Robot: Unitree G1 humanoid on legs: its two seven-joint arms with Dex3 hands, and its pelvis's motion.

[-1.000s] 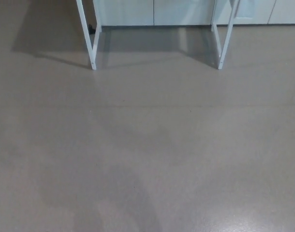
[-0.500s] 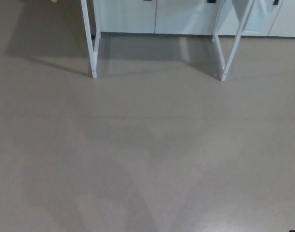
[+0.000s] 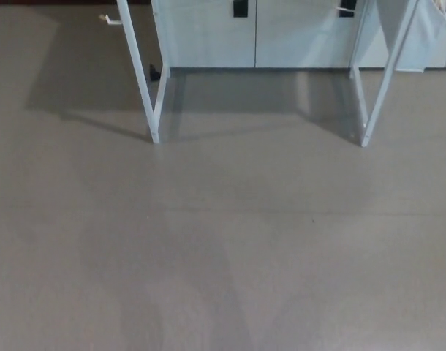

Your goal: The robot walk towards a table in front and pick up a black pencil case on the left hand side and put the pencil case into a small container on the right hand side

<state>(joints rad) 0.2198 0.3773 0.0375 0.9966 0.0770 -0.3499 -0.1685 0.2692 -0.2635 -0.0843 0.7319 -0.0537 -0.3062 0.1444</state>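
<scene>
Head view is mostly bare grey floor (image 3: 230, 248). Only the lower part of the table shows: white left legs (image 3: 146, 88) and white right legs (image 3: 376, 88) at the top of frame, with white cabinets (image 3: 208, 33) just behind them carrying dark handles (image 3: 240, 8). Tabletop is out of frame, so pencil case and small container are not visible; per the task they should be up on that table, case left, container right, but I can't confirm from here. Neither robot hand is in frame, so I can't tell how open either one is or whether it holds anything; judging by the stage, likely nothing. Step in hand looks like the walk-in, very early in the task, with pick and place not yet begun. To do it well: keep heading centred between the two leg pairs, which now sit slightly right of picture centre, so trim the heading right. Approach square to the table edge, not angled, so both sides end up reachable. Stop short of the legs so the feet don't clip the frame. Then tilt the head up to get the tabletop in view before any reach. Don't commit an arm until the case is actually seen.
</scene>
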